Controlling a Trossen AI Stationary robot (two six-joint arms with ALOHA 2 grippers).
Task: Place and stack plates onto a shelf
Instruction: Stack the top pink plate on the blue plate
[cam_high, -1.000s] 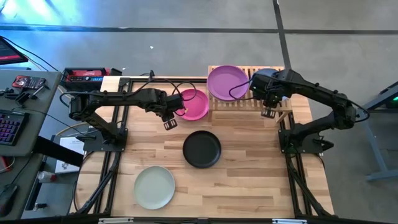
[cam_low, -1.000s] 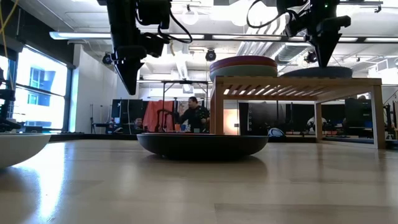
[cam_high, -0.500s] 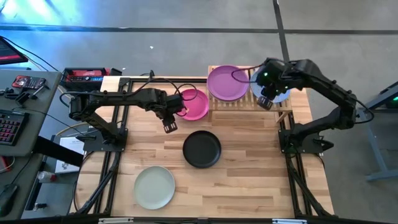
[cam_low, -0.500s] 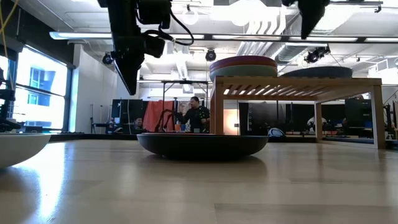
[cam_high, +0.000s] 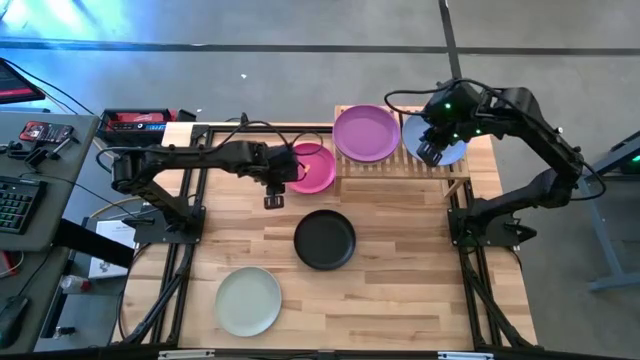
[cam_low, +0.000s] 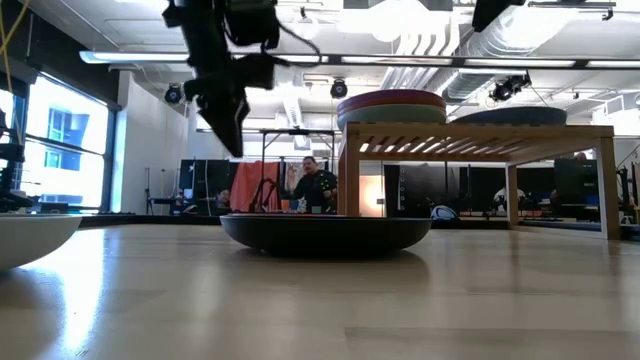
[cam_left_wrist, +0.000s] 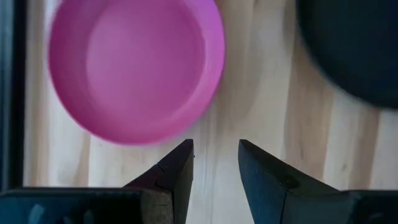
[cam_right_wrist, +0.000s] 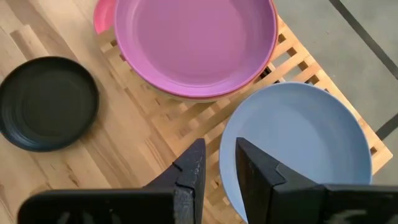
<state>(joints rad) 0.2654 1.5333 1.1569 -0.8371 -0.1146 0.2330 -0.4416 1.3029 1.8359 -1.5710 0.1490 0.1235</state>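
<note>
The bamboo shelf (cam_high: 400, 160) stands at the table's far right. On it sits a stack topped by the purple plate (cam_high: 366, 132), with the blue plate (cam_high: 445, 142) beside it. The magenta plate (cam_high: 310, 168), the black plate (cam_high: 324, 239) and a pale greenish plate (cam_high: 248, 301) rest flat on the table. My left gripper (cam_left_wrist: 216, 152) is open, hovering over bare wood just on the near side of the magenta plate (cam_left_wrist: 137, 68). My right gripper (cam_right_wrist: 217, 155) is open, raised above the blue plate's (cam_right_wrist: 298, 143) rim and the slats.
The black plate (cam_low: 325, 232) lies mid-table, with bare wood around it and along the near edge. The shelf's legs (cam_low: 608, 190) stand on the table's right side. Off the table's left are a keyboard and tools (cam_high: 30, 140). A person (cam_low: 312, 185) sits far behind.
My right gripper has risen from the shelf's near edge and moved toward the far edge, over the blue plate, climbing almost out of the low view. My left gripper has shifted slightly toward the table's right and tipped, staying beside the magenta plate. No plate has moved.
</note>
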